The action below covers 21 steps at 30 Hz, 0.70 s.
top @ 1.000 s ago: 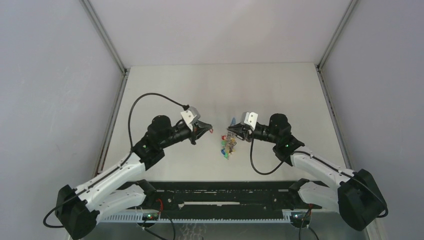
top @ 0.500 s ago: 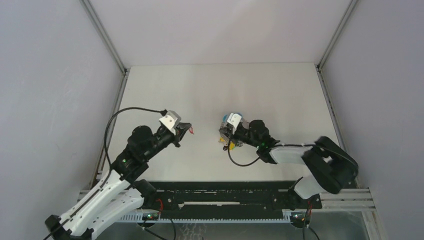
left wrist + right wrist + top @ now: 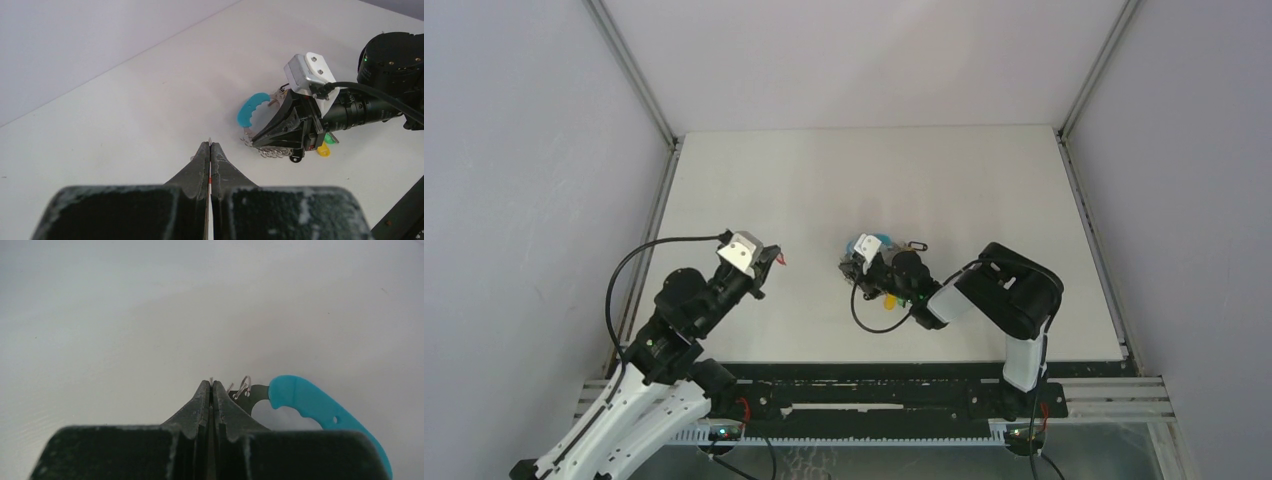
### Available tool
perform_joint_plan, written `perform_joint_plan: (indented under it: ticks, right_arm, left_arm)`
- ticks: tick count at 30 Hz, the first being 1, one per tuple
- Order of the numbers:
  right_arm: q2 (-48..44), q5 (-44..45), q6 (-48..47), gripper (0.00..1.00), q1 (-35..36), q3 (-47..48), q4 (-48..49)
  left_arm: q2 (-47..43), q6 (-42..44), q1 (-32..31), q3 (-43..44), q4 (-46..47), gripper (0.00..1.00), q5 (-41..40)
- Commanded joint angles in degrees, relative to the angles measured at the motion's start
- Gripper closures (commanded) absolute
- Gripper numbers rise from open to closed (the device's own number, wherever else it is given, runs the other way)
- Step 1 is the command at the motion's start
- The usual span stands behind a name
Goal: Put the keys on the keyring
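Pinching key [image 3: 781, 260] edge-on in closed left gripper [image 3: 210, 150], tip poking forward, presumably for threading. Steadying keyring [image 3: 310, 405] low on table [image 3: 984, 180] with right gripper [image 3: 212, 386] clamped on rim, to the right of left tips.

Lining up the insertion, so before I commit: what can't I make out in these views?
- Key: too small in top view. In left wrist view, the left jaws hide all but its tip.
- Keyring: in right wrist view, the right jaws hide nearly everything except its blue part.
- Where the Keyring opens: too small in top view, partly covered by the right jaws in left wrist view.
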Motion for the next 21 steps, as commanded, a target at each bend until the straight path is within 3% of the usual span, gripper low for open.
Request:
perform_joint_plan:
  ticks: [1,11,21]
  right_arm:
    - [-1.07,2.28,2.47,1.00,0.91,4.18,-3.13]
    - [-0.46,0.28,2.17,1.00,3.87,14.15,-29.09]
    - [0.91,-2.73,0.48,1.00,4.71,24.70,-53.12]
  left_arm:
    - [-0.73,1.40,1.35,0.59,0.79,1.00,-1.01]
    - [-5.00,-0.77,3.90,-0.79,2.84,1.00,-7.30]
    - [-5.94,-1.25,5.80,-1.03,3.17,1.00,-7.67]
